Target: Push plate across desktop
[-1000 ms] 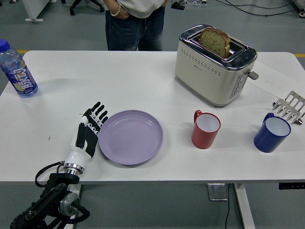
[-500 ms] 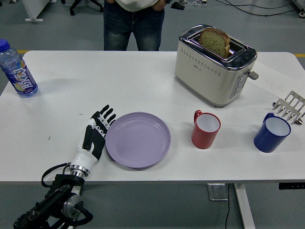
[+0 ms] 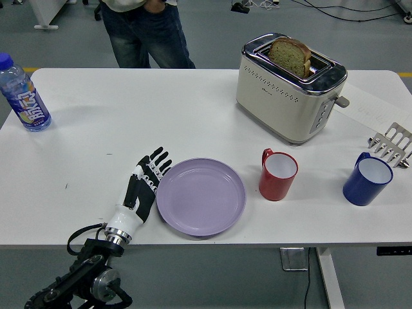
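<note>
Left hand (image 3: 147, 183), fingers flat and open, edge against round lilac plastic plate (image 3: 201, 196); push midway, red mug (image 3: 277, 174) close ahead.

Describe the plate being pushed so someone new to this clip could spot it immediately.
Start at the cream toaster holding a slice of bread at the back of the white table, then look toward the near edge, left of the red mug. The plate lies there, with the left hand flat against its left rim. It is the only flat, round, lilac dish; its neighbours are upright mugs.
</note>
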Tool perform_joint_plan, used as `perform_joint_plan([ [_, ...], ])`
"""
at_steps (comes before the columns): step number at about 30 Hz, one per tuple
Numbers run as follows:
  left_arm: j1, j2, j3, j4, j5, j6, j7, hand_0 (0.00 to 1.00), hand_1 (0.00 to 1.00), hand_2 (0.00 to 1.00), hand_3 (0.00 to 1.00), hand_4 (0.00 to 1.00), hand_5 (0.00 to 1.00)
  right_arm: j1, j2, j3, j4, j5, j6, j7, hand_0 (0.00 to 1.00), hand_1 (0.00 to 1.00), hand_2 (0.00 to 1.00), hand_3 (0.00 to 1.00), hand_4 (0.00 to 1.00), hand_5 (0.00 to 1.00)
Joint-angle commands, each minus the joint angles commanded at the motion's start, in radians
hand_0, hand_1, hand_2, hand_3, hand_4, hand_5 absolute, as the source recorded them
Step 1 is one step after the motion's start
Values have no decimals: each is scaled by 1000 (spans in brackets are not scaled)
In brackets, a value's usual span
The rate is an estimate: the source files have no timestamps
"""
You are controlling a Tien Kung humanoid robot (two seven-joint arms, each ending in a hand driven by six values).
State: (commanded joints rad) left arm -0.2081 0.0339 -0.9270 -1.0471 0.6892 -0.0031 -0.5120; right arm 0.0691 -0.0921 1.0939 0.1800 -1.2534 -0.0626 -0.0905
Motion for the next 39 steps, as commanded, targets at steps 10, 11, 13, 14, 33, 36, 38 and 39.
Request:
perform_joint_plan([
  [10, -6, 0, 10, -12, -9, -1, -3, 902, 919, 945, 925, 482, 998, 4, 1, -1, 0, 0, 1, -1, 603, 547, 652, 612, 146, 340],
  [11, -7, 0, 7, -12, -9, 0, -4, 902, 919, 945, 925, 482, 998, 4, 1, -1, 0, 0, 1, -1, 603, 547, 652, 612, 146, 340],
  [13, -7, 0, 2, -13, -7, 1, -5, 902, 919, 945, 925, 482, 998, 5, 1, -2, 0, 1, 1, -1, 603, 547, 652, 612, 146, 340],
  [14, -6, -1, -10, -15, -2, 3, -7, 902, 919, 945, 925, 482, 998, 5, 1, -1, 0, 1, 1, -1, 603, 547, 652, 612, 146, 340],
  [33, 33, 75, -396, -26, 134, 8, 67, 861, 875, 898, 888, 481, 998, 10, -4, 3, 0, 5, 0, 1, 603, 546, 653, 612, 144, 335],
  [36, 41, 88, -444, -30, 133, -7, 92, 841, 862, 886, 862, 484, 998, 10, -5, 6, 0, 4, 0, 1, 603, 546, 653, 612, 144, 335],
  [38, 45, 91, -470, -34, 138, -15, 102, 841, 862, 886, 862, 484, 998, 10, -4, 8, 0, 2, 0, 0, 603, 546, 653, 612, 144, 335],
  [39, 48, 92, -494, -38, 139, -24, 113, 841, 862, 886, 862, 484, 998, 10, -4, 9, 0, 2, 0, 0, 603, 546, 653, 612, 144, 335],
])
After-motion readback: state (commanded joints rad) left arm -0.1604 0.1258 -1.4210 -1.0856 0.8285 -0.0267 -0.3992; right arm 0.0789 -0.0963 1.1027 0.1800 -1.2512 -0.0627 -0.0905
